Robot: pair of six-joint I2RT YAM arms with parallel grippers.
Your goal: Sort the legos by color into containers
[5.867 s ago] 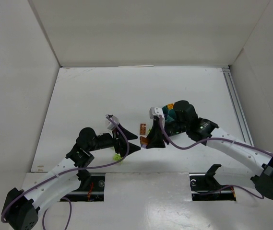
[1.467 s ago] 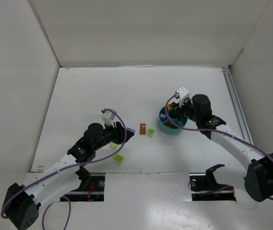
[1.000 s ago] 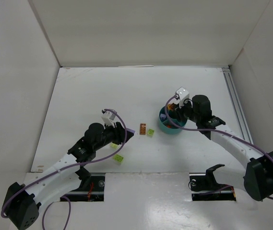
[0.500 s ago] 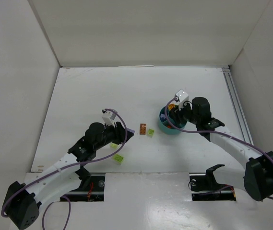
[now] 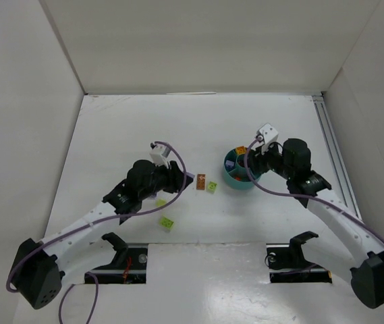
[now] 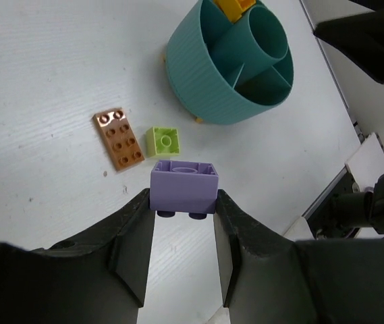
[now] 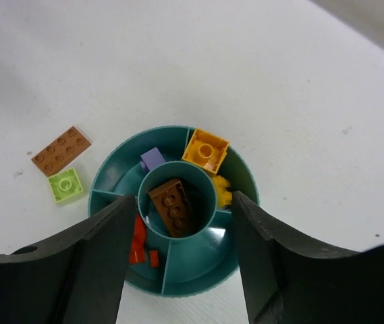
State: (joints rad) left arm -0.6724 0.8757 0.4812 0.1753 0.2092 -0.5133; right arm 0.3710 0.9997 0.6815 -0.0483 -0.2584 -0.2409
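My left gripper (image 6: 182, 202) is shut on a purple brick (image 6: 183, 186), held above the table just left of the brown plate (image 5: 200, 181) and a small lime brick (image 5: 212, 185). The teal bowl (image 5: 237, 178) stands to their right. My right gripper (image 7: 183, 201) hangs open over the bowl (image 7: 178, 287), empty. Inside lie a brown brick (image 7: 175, 206) in the central cup, a purple piece (image 7: 152, 159), an orange-yellow brick (image 7: 205, 151), a yellow piece (image 7: 223, 191) and red-orange bits (image 7: 138, 243). Two more lime bricks (image 5: 167, 222) lie under my left arm.
White walls close in the table on three sides. A metal rail (image 5: 330, 142) runs along the right edge. Two black brackets (image 5: 293, 246) stand at the near edge by the arm bases.
My right gripper has opened and drawn back to the right, uncovering the bowl. My left gripper has closed on the purple brick.
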